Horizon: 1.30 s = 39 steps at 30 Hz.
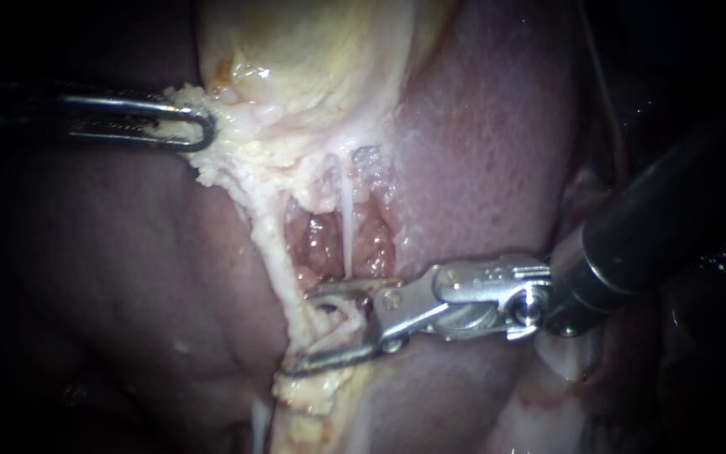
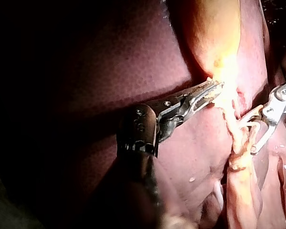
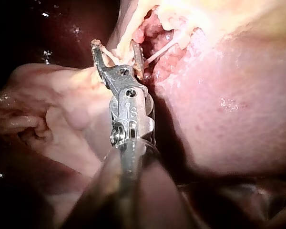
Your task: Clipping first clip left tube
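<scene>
Right instrument, nearest the lens, comes in from the right with its hand open wide. One jaw sits on either side of the left tube, low on that pale strand. The thinner right tube runs just beside. Left instrument has its hand clamped on the gallbladder edge, with liver all around.

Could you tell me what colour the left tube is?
Left tube: creamy yellow-white, best in the endoscope view.
</scene>
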Each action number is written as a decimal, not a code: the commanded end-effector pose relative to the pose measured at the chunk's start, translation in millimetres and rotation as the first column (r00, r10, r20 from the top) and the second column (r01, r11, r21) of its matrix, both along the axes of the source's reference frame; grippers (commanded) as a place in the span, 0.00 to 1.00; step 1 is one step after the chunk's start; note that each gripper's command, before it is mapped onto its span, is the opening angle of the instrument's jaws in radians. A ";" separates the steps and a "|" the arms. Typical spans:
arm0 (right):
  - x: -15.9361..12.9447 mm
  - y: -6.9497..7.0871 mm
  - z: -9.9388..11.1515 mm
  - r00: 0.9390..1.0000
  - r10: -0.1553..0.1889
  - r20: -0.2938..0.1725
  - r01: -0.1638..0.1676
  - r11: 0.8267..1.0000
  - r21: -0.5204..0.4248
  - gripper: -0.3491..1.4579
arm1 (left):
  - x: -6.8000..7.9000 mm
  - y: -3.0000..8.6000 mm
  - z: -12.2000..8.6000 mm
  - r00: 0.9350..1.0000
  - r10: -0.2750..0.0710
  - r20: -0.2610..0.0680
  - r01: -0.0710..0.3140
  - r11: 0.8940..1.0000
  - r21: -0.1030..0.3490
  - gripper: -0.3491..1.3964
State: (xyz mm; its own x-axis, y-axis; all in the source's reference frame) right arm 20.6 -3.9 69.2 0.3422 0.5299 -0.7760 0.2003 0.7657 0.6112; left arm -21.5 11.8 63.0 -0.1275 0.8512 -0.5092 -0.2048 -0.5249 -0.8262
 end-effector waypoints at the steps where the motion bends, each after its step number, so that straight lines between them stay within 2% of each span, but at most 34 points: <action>1: 0.1 -0.1 0.0 1.000 -0.001 -0.011 0.001 1.000 0.001 0.47 | 0.0 0.0 0.1 1.000 0.001 0.001 -0.001 1.000 0.000 0.00; 5: 0.2 -0.2 0.0 0.997 0.003 -0.071 -0.002 1.000 0.013 0.47 | -0.1 0.0 0.1 1.000 0.001 0.001 -0.001 1.000 0.000 0.00; 7: 0.2 -0.2 -0.1 0.995 -0.003 -0.103 0.006 0.999 0.034 0.46 | -0.2 0.0 0.1 1.000 0.001 0.001 -0.001 1.000 0.000 0.00; 11: 0.4 -0.3 -0.2 0.988 -0.016 -0.155 0.027 0.997 0.069 0.46 | -0.2 0.1 0.1 1.000 0.000 0.001 0.000 1.000 0.000 0.00; 17: 1.3 -0.6 -0.4 0.974 -0.037 -0.224 0.064 0.991 0.118 0.44 | -0.3 0.1 0.2 1.000 0.000 0.001 0.000 1.000 0.000 0.00; 25: 3.4 -1.1 0.1 0.965 -0.081 -0.248 0.115 0.986 0.123 0.44 | -0.8 0.2 0.3 1.000 -0.002 -0.001 0.002 1.000 0.000 0.00; 30: 3.5 -1.3 0.1 0.964 -0.086 -0.253 0.120 0.985 0.123 0.44 | -0.9 0.3 0.5 1.000 -0.003 -0.001 0.003 1.000 0.000 0.00; 34: 3.1 -1.9 0.4 0.968 -0.111 -0.223 0.138 0.985 0.108 0.44 | -1.0 0.4 0.5 1.000 -0.003 -0.001 0.003 1.000 0.000 0.00; 39: 2.5 -3.6 1.7 0.972 -0.155 -0.178 0.171 0.982 0.078 0.44 | -1.0 0.4 0.5 1.000 -0.003 -0.001 0.003 1.000 0.000 0.00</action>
State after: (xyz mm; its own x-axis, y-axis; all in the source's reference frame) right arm 23.1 -7.9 71.3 0.3065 0.5416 -0.7828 0.4268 0.6569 0.6216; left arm -22.5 12.2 63.5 -0.1254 0.8513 -0.5094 -0.2073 -0.5246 -0.8257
